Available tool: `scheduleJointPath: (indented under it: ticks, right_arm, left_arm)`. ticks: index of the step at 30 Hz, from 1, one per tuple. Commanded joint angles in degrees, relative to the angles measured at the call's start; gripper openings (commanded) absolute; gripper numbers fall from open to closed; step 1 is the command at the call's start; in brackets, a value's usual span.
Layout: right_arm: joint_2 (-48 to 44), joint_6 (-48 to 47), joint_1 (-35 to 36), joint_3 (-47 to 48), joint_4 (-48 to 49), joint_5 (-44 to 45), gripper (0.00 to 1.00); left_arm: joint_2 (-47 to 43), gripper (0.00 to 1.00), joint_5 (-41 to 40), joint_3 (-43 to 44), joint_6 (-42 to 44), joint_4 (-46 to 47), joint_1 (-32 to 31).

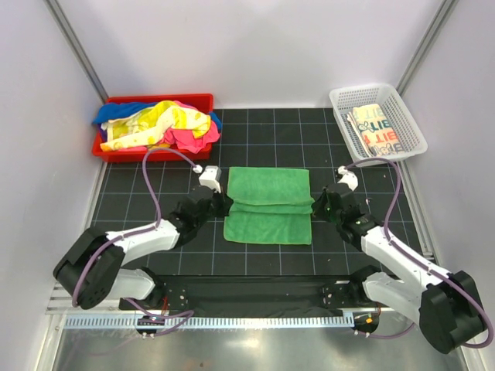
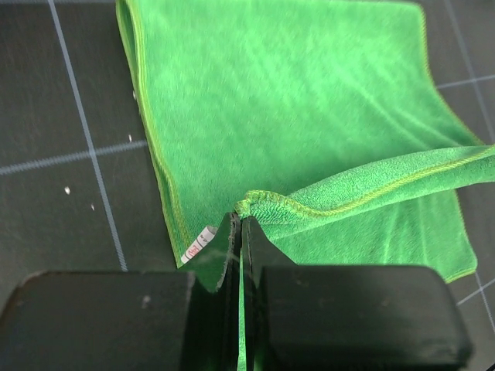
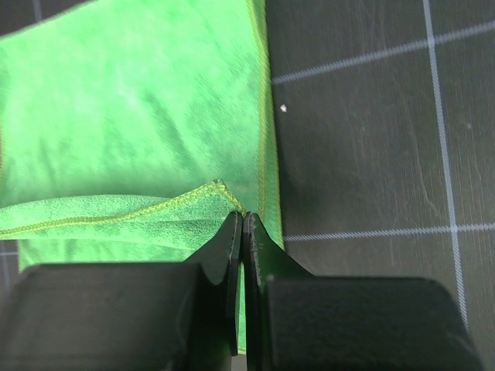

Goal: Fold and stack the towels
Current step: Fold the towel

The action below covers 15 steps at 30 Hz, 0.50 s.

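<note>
The green towel (image 1: 267, 224) is laid at the middle of the surface (image 1: 255, 131). One raised hem is pinched at its left corner by the fully closed left pincer (image 2: 240, 222) and at its right corner by the closed right pincer (image 3: 242, 219).

Plain pale walls (image 1: 271, 46) close in the far side and both flanks, evenly lit. Slanting metal posts (image 1: 76, 50) mark the far corners. A black mat (image 1: 255, 259) with a white grid covers the table.
</note>
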Motion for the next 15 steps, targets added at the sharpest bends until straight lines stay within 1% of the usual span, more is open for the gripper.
scheduleJointPath:
  ticks: [1, 7, 15]
  right_arm:
    - [0.63, 1.41, 0.29, -0.51, 1.02, 1.70, 0.01]
    - [-0.24, 0.71, 0.29, -0.16, -1.00, 2.14, 0.01]
    - [-3.58, 0.18, 0.29, 2.22, -4.52, 1.79, 0.01]
  left_arm:
    - [1.65, 0.00, -2.51, -0.61, -2.28, 4.23, -0.88]
    - [1.22, 0.00, -3.30, -0.61, -3.51, 2.48, -1.23]
    - [-5.01, 0.00, -4.80, 0.53, -3.07, -3.06, -1.23]
